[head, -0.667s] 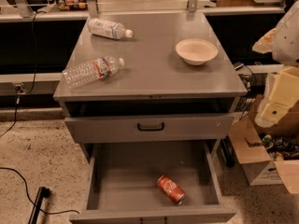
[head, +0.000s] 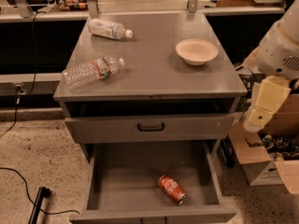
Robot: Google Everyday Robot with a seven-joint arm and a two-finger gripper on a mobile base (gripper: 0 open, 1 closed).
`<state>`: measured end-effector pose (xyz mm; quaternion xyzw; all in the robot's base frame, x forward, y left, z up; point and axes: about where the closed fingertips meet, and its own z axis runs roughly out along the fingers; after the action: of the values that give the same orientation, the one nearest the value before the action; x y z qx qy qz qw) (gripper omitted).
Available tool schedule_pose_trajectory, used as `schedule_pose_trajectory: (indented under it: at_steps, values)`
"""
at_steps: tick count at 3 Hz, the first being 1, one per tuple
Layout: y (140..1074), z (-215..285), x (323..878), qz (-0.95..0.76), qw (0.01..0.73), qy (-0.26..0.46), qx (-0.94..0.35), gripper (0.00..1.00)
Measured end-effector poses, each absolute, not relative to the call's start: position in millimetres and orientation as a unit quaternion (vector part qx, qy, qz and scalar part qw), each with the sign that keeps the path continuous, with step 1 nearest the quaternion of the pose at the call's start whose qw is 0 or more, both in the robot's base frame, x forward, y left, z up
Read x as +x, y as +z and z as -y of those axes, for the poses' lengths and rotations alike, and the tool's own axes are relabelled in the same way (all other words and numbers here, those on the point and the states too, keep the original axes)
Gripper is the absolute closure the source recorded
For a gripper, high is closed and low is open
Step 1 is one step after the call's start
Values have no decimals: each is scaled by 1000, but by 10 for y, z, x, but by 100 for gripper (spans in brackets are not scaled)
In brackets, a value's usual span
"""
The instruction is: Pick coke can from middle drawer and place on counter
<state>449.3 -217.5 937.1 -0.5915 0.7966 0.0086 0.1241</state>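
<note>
Off the right edge of the smooth grey desk [head: 154, 73], the white plastic arm [head: 280, 50] bends downward, its cream end effector [head: 261, 108] hanging near the front-right corner; its grip open and empty. The small red cylindrical coke can [head: 171, 189] lies sideways in the open grey metal middle drawer [head: 117, 181], front right.

A clear plastic bottle [head: 109, 29] with a pale label and a white cap lies on its side at the back left. A second clear bottle [head: 93, 70], red-labelled, lies slanted nearer the front, well apart from the first. A cream bowl [head: 196, 51] stands upright to their right. Lower down, a grey drawer front [head: 103, 129] carries a black handle [head: 151, 126]. A black cable [head: 11, 171] trails over the speckled floor [head: 42, 143] at the left. An open cardboard box [head: 261, 162] sits at the right, below the gripper [head: 253, 120], which hangs near the right edge.
</note>
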Motion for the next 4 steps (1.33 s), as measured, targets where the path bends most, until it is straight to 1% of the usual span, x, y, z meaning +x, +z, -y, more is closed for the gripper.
schedule_pose_trajectory:
  at_steps: [1, 2, 3, 4]
  values:
    - [8930, 2168, 4409, -834, 108, 25, -541, 0]
    - [8628, 2143, 4378, -844, 99, 30, -526, 0]
    - [8481, 2012, 4370, -820, 45, 47, -569, 0]
    - [8261, 1839, 4047, -828, 11, 92, -553, 0]
